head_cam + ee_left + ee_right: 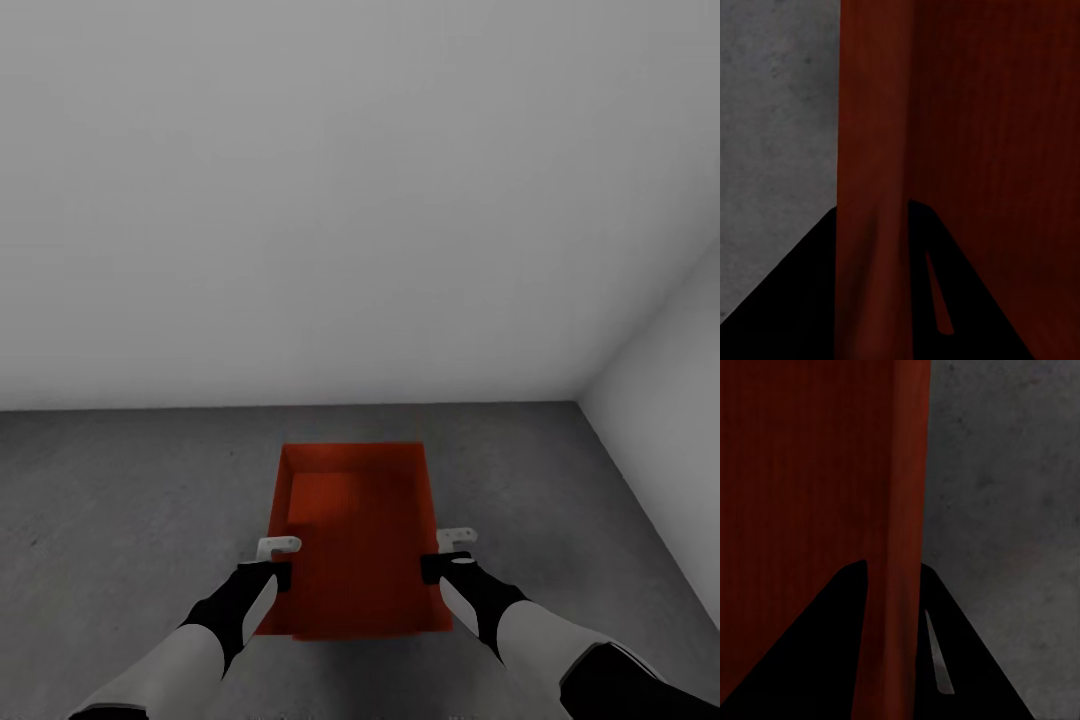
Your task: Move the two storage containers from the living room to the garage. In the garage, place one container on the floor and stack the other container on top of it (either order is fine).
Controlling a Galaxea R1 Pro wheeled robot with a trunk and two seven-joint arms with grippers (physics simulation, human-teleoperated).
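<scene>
Above the dark grey concrete floor (120, 500) at lower centre of the head view, a red-orange storage container (355, 540) is lying open-top-up, long axis running away from the camera, while the left gripper (278, 558) and right gripper (448, 552) are each clamping a long wall.

Storage container (355, 540) over the floor (120, 500), before the wall (300, 200), between left pincer (272, 572) and right pincer (440, 566).
</scene>
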